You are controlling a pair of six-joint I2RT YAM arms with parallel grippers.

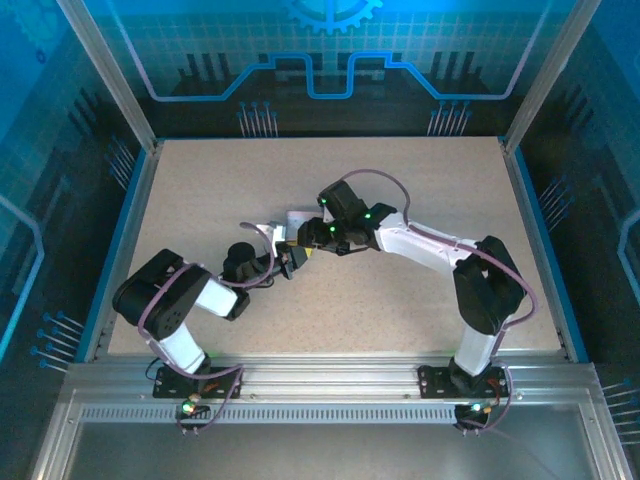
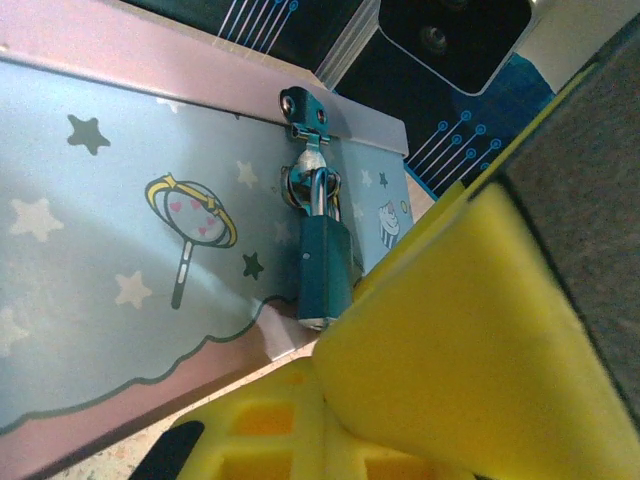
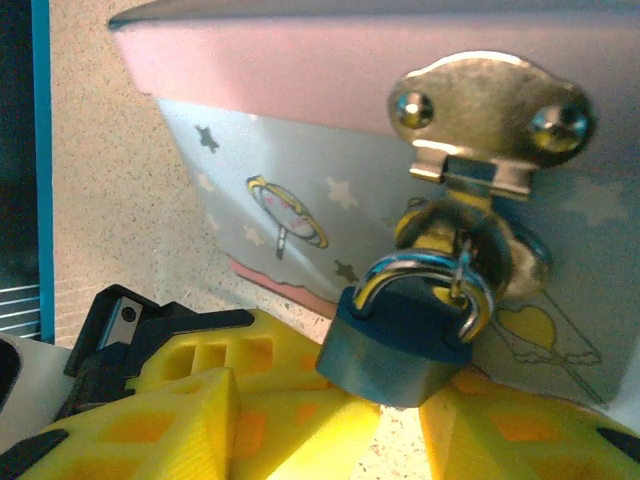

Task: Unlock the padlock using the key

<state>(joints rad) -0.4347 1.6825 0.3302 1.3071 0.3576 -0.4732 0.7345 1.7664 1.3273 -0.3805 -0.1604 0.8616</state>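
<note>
Small dark-blue padlock [image 3: 400, 340] hangs from the metal hasp [image 3: 490, 120] of the pale-blue cartoon tin [image 2: 120, 270]. My yellow right fingers [image 3: 520, 435] sit spread either side beneath it, holding nothing. My left fingers [image 2: 470, 340] are just beside it, and they're shut.

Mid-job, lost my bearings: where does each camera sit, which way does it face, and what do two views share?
Top external: above and behind the bases, looking down on the table; left arm and right arm reach in, left tool and right tool meeting at the tin.
Left wrist: low by the tin's front, facing the padlock; its yellow fingers at lower right.
Right wrist: well above the tabletop, facing the padlock and hasp; its yellow fingers along the bottom.
Shared: both wrist views show the padlock hanging from the hasp.
</note>
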